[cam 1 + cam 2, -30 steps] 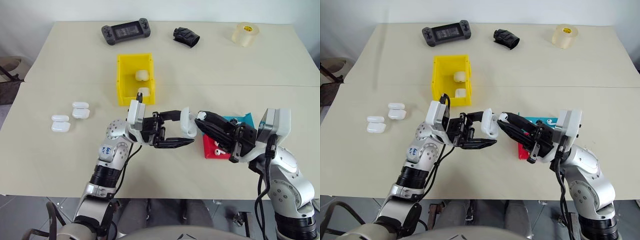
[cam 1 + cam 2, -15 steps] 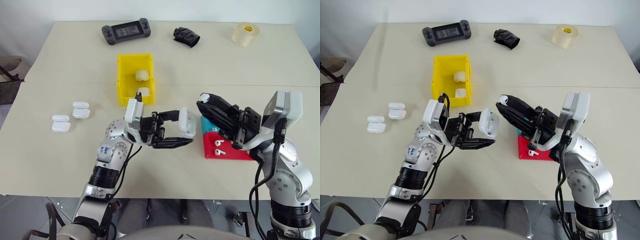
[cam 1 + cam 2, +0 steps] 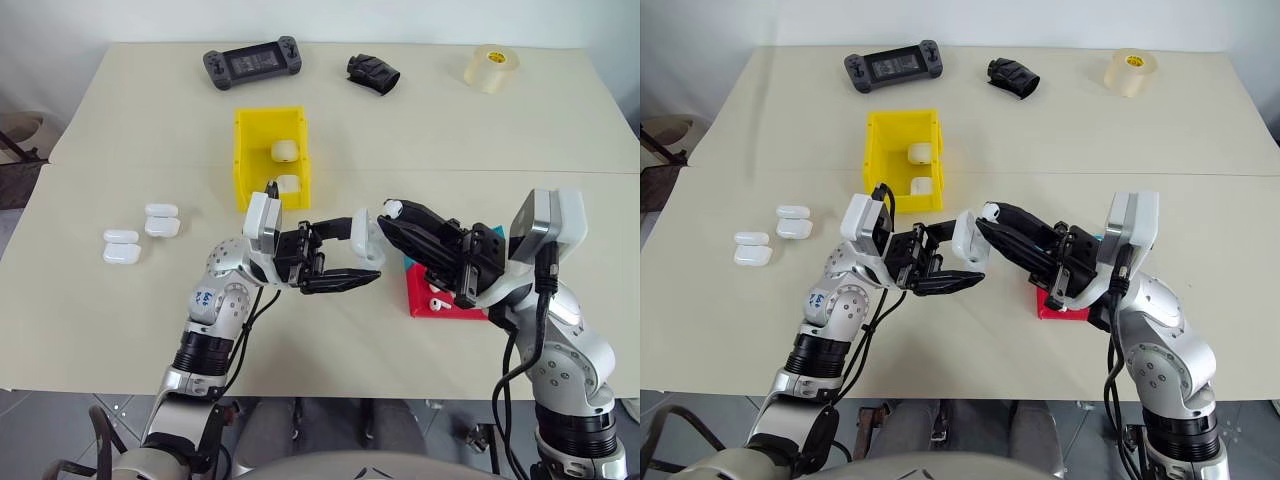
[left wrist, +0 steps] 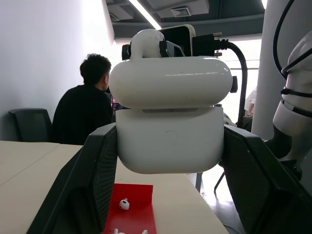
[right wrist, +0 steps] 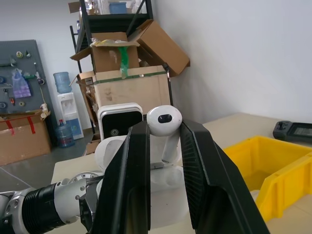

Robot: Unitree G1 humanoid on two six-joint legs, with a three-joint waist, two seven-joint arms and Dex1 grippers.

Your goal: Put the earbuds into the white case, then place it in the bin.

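While the left claw clamps one open white case at frame centre, the right claw pinches one earbud beside it. Upper left, the yellow bin holds two cases; two more lie on the surface.

From the left wrist, three earbuds lie in one red tray.

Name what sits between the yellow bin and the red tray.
The left claw holding the white case, with the right claw beside it, in the left eye view.

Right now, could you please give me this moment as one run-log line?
left gripper: shut on white case | right gripper: shut on earbud, at case | bin: two cases inside
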